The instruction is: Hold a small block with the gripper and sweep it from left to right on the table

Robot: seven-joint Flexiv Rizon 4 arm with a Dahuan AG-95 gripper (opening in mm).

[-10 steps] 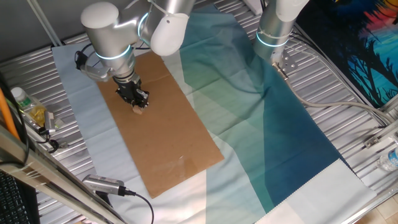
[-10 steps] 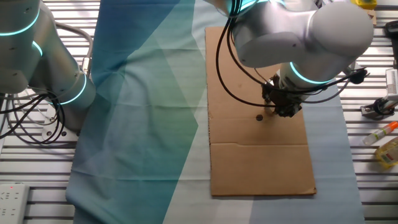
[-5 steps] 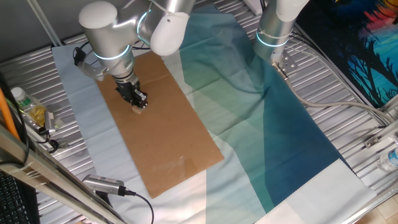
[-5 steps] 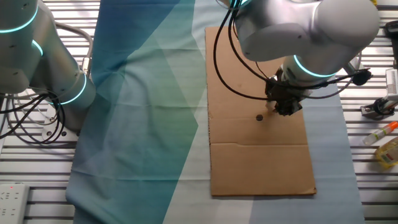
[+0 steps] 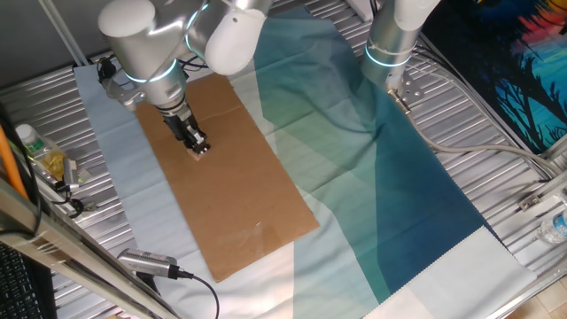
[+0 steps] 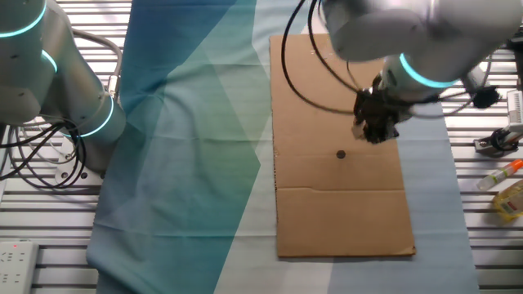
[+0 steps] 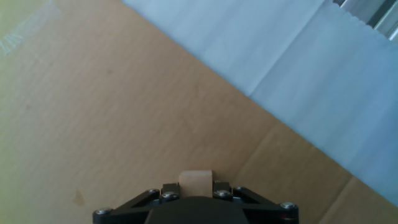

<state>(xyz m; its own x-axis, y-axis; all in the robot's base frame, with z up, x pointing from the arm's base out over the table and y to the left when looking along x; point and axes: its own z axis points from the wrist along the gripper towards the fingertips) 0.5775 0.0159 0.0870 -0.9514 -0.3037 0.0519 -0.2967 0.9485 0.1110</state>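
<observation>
Since the earlier frame, the tool (image 5: 197, 144) is shifted up the cardboard sheet (image 5: 232, 190) on the bench (image 5: 35, 81). From the other side, it is seen beyond the black dot (image 6: 341, 154). In the hand view, the small block (image 7: 195, 184) is clamped between the fingers; uneven pressure could make it slip.

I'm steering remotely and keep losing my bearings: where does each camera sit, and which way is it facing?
One fixed view: high at a table corner, looking down along the cardboard sheet; shows the working arm and claw, plus the idle arm.
The other fixed view: overhead from the opposite side, looking down on the cardboard; claw, black dot, idle arm at left.
Hand view: on the claw, looking along the fingers at cardboard and pale cloth; small block between them.
Shared: all three show the cardboard.
</observation>
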